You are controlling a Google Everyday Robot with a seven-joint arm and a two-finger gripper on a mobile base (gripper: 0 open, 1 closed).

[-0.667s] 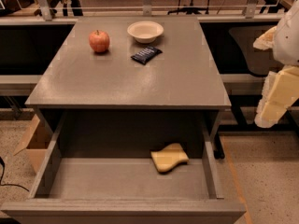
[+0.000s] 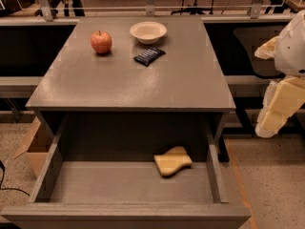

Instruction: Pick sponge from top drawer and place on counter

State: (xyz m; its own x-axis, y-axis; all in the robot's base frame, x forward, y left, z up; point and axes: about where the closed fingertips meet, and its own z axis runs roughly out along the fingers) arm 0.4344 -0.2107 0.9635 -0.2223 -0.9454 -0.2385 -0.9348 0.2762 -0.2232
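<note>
The counter (image 2: 143, 85) shows a smooth, matt grey-brown top with a dull, soft sheen across the middle. Far left on it, the apple (image 2: 101, 42) looks waxy and slightly glossy. The bowl (image 2: 148, 32) is pale, smooth and matt, and the dark snack packet (image 2: 149, 56) has a shiny plastic wrapper. The top drawer (image 2: 128, 182) has the same flat matt grey-brown finish on its bottom and walls. The sponge (image 2: 172, 161) in it looks soft and pale yellow, with no shine. At the right edge, beside the counter, hangs the gripper (image 2: 269, 125), made of cream, matt, foam-like blocks. Near left sits a box (image 2: 33, 144) of plain brown cardboard on a speckled floor (image 2: 271, 185).
</note>
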